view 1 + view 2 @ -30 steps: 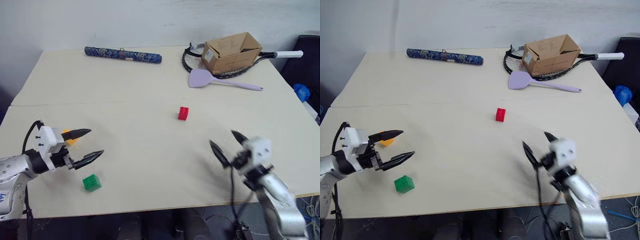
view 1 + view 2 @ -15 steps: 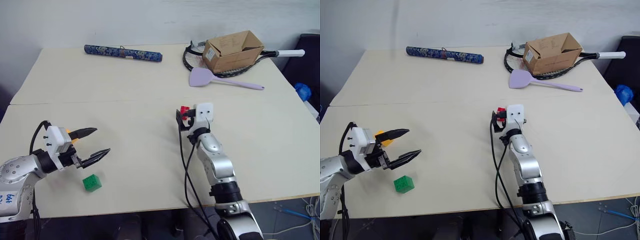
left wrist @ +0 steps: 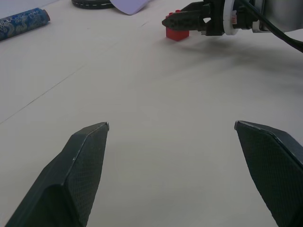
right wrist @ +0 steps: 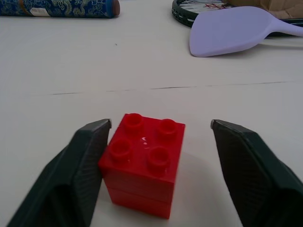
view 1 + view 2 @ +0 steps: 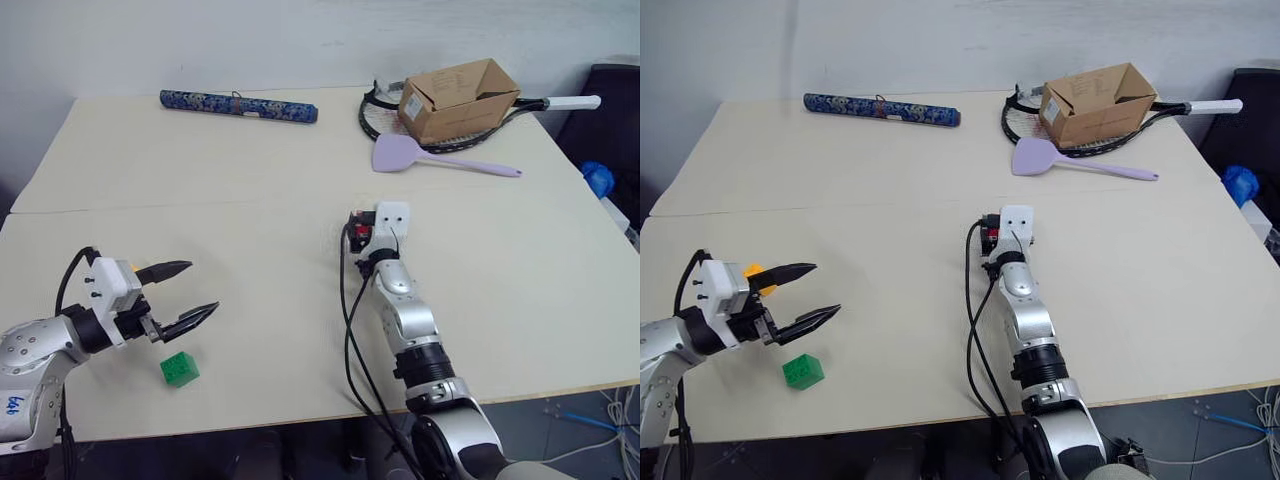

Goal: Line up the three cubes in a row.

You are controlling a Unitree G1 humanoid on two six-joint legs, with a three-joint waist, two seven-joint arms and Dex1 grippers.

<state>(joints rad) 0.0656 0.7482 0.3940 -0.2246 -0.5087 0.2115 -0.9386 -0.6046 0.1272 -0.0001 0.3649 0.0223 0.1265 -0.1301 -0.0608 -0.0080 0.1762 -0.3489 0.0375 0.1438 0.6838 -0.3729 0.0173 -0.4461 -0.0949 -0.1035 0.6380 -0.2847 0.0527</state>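
Tabletop: right hand (image 4: pixel 156 127) (part-open) brackets red cube (image 4: pixel 144 163).

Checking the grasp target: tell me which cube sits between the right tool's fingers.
The red cube, flanked by the right tool; the green cube and yellow-orange cube lie far off by the left tool.

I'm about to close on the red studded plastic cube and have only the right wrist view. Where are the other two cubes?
Observer: The green studded plastic cube sits near the front edge of the table on the robot's left, far from the red cube.
Operator: And the yellow-orange one?
Observer: The yellow-orange plastic cube is also on the left, farther back than the green one, partly hidden behind the left tool.
Operator: Is that tool holding anything?
Observer: No, its fingers stand wide open with nothing between them.
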